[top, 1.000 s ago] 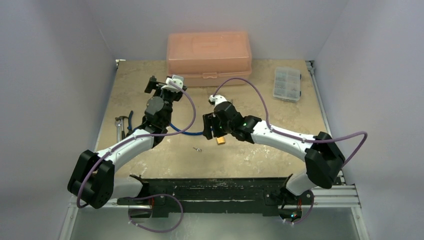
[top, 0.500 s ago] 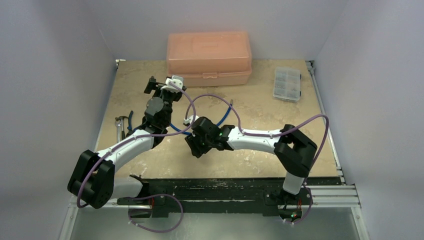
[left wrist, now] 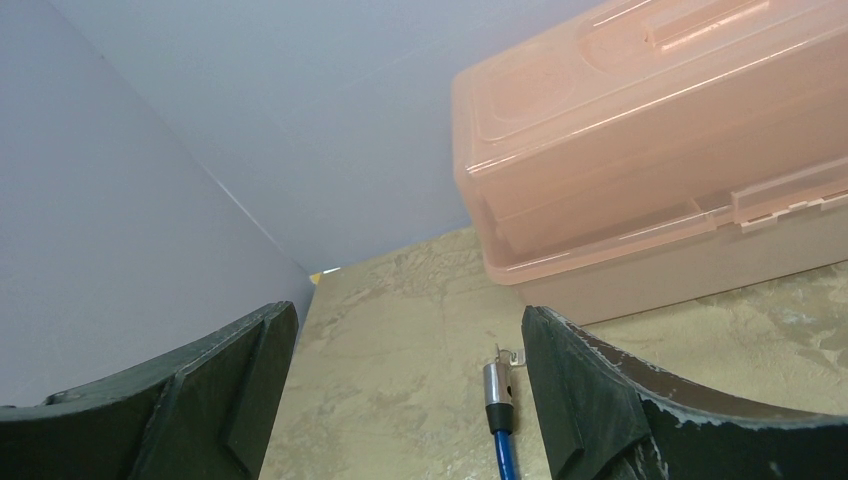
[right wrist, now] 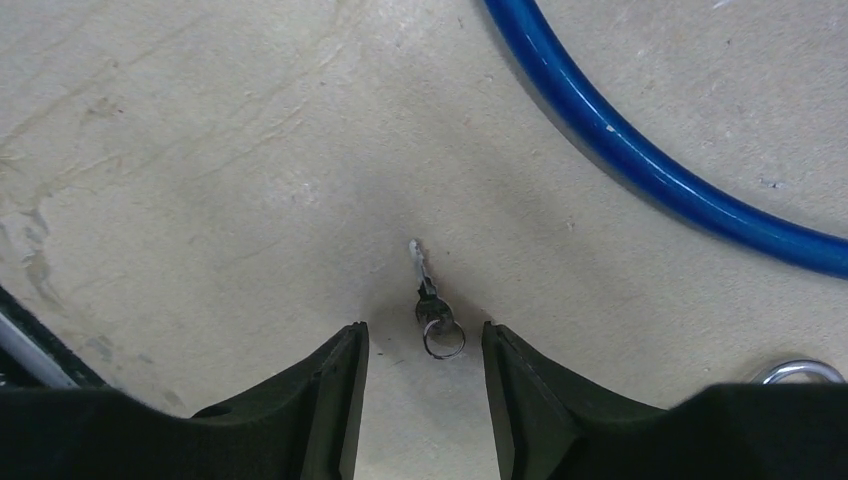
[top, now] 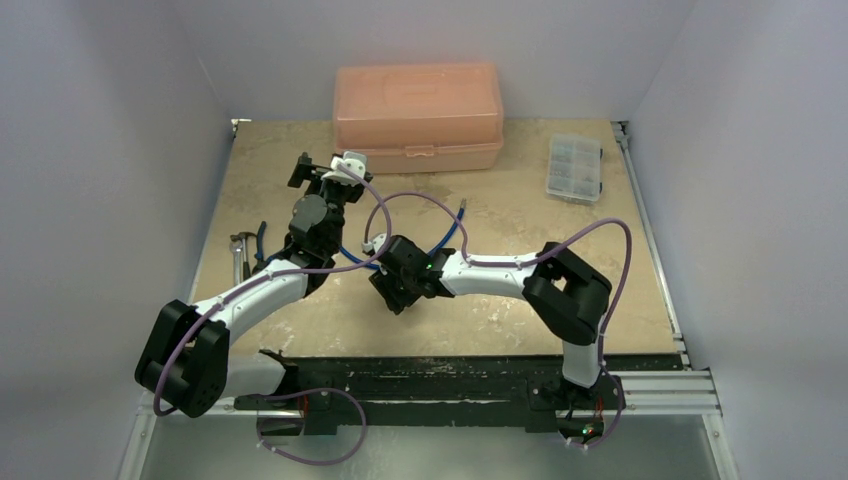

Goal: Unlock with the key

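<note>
We see the key, its ring between the tips of the right gripper (open, gripping nothing). A second ago that gripper hovered farther right.

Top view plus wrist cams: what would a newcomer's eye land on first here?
The big peach plastic box at the far edge of the table dominates. Next comes the tiny silver key lying flat on the table, framed by the open right tool, with the blue cable curving beside it.
</note>
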You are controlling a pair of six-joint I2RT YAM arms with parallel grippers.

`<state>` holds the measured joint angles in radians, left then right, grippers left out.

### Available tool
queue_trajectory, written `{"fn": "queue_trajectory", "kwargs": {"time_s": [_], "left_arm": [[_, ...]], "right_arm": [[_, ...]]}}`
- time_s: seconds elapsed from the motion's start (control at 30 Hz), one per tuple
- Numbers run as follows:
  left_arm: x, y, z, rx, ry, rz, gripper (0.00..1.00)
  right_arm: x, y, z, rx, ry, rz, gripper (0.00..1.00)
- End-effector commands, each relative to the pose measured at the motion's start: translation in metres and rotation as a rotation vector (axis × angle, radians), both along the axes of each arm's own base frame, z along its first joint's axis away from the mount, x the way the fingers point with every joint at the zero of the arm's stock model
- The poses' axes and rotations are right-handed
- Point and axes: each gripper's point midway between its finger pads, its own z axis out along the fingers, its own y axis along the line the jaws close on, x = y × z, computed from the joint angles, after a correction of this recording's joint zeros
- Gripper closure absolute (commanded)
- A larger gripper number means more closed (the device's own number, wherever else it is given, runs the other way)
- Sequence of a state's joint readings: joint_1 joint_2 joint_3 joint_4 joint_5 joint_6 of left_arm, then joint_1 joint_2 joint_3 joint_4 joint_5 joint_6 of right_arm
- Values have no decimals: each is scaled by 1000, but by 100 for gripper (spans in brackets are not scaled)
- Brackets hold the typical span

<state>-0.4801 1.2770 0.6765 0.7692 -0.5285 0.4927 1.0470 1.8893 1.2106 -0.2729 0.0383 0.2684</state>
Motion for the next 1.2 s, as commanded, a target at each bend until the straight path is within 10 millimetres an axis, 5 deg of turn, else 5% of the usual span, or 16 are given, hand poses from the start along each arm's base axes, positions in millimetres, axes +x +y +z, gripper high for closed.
{"fn": "queue_trajectory", "kwargs": {"time_s": [0.0,0.1,0.5,0.8,1.17], "left_arm": [[-3,1,21,-27,-65,-4,12],[-3,0,19,-26,-63,-5,12],[-3,0,18,-20,-58,-2,12],[-3,0,18,-32,-64,-4,12],[-13,-20,42,-158,-129,-139,10]], "right_arm": [[14,7,10,5,-58,-5,48],[14,6,6,-3,-62,-3,51],[11,-2,-11,-30,-47,-8,100],[3,2,22,147,-58,-65,100],[11,-23,85,400,-114,-249,100]]}}
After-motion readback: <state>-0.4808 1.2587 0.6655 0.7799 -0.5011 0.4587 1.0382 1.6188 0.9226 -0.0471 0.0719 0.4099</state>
